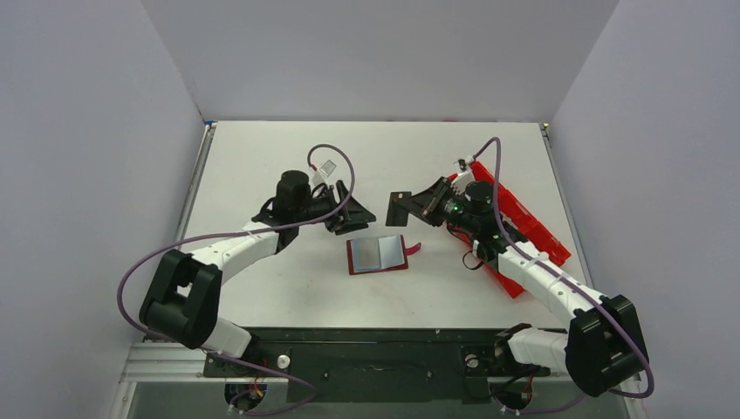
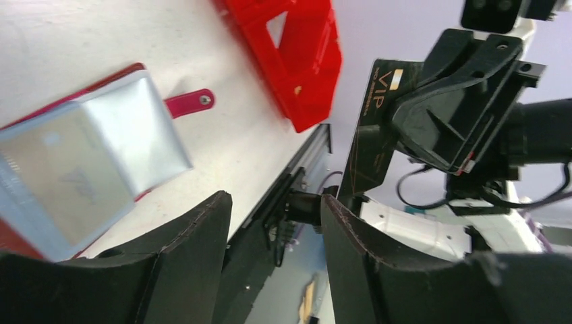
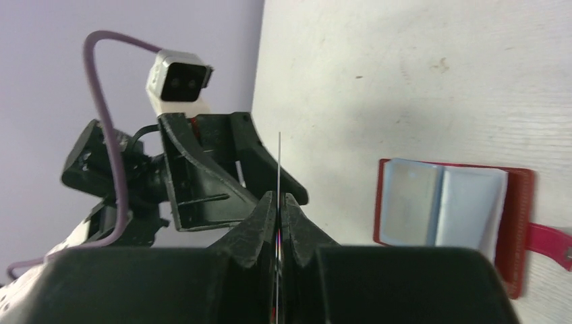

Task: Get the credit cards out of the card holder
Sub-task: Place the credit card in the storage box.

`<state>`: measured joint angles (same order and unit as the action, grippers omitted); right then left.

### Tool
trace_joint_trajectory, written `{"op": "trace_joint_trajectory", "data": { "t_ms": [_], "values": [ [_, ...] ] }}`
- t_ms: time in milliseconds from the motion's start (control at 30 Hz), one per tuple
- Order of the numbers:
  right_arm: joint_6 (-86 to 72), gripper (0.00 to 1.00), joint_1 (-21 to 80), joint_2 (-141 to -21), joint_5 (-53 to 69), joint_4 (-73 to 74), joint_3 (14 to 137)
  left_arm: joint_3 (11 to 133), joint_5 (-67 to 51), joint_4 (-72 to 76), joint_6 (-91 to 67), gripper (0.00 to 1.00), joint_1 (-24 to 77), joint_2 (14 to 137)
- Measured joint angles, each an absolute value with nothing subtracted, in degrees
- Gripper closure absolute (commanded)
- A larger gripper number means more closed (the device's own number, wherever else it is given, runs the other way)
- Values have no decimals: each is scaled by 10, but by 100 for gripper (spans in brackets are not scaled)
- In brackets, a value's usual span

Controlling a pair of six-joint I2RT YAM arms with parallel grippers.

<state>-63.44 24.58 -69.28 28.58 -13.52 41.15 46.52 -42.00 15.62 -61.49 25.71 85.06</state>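
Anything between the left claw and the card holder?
Nothing visible. The left claw is open near the open card holder, with only bare table between them. The right claw, shut on a dark VIP card, is on the other side.

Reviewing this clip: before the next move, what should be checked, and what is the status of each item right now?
1. Right gripper shut firmly on the dark card: ok, the card is clamped edge-on between its fingers.
2. Card fully out of the card holder: ok, it is held off to one side, apart from the holder.
3. Left gripper open and holding nothing: ok.
4. Card holder lying open and flat on the table: ok.
5. Further cards in the holder's pale sleeves: cannot tell.
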Motion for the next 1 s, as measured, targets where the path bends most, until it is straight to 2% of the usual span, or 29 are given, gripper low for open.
{"op": "trace_joint_trajectory", "data": {
  "t_ms": [433, 667, 1000],
  "values": [
    [-564, 100, 195, -658, 93, 71, 461, 531, -284, -141, -444, 44, 257, 814],
    [-545, 100, 121, -679, 1, 140, 496, 531, -259, -197, -410, 43, 257, 790],
    [-546, 100, 72, -796, -47, 156, 542, 531, -254, -220, -396, 43, 257, 778]
  ]
}}
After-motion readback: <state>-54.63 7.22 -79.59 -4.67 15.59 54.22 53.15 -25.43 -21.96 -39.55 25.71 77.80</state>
